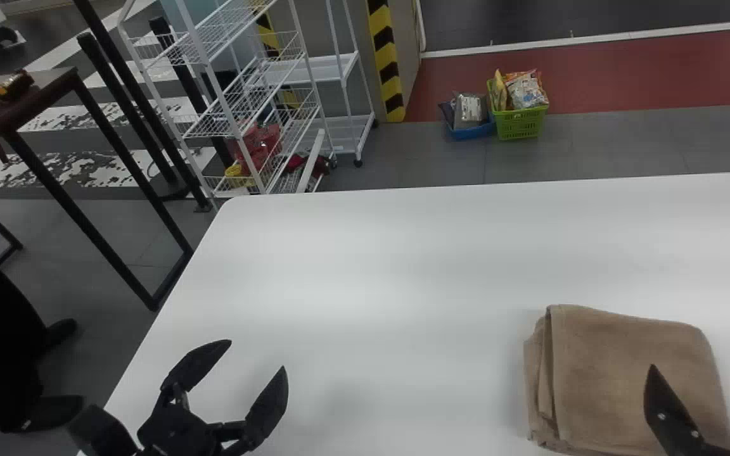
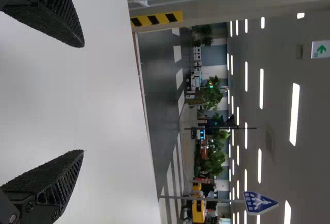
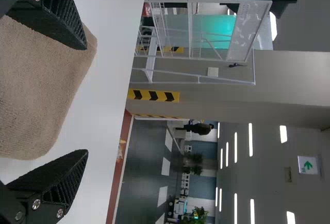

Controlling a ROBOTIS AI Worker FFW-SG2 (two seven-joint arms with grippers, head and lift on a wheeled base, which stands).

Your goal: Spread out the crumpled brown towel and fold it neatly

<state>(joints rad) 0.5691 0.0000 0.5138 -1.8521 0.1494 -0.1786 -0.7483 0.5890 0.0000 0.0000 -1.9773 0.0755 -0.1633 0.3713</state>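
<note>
One brown towel (image 1: pixel 618 367), folded in layers, lies beneath your right gripper (image 1: pixel 699 354), partly between its wide-set jaws. Your left gripper (image 1: pixel 257 354), jaws likewise wide, is over the white table (image 1: pixel 403 253), well apart from the towel.

White table (image 1: pixel 377 266), with a brown towel (image 1: pixel 631 373), folded into a layered stack, lying at its near right.

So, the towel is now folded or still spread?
Folded: the towel lies as a compact stack, with layered edges along its left side.
</note>
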